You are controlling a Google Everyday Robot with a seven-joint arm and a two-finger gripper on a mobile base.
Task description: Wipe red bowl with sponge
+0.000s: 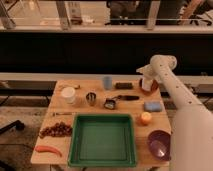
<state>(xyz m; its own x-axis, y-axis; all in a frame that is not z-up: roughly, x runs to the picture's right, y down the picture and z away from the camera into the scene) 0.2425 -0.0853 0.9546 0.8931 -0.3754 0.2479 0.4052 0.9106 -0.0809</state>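
The red bowl (150,90) sits at the table's far right, back row. My gripper (146,83) reaches down over it from the white arm (170,85) that comes in from the lower right. The gripper's white fingers are open over the bowl, hiding part of it. The bowl's red side and inside show around the fingers.
A blue pad (153,106) lies just in front of the bowl and a dark block (124,85) to its left. Also on the table are a purple bowl (159,144), an orange fruit (145,118), a green tray (102,140), a blue cup (107,82), a metal cup (91,97) and a white cup (68,95).
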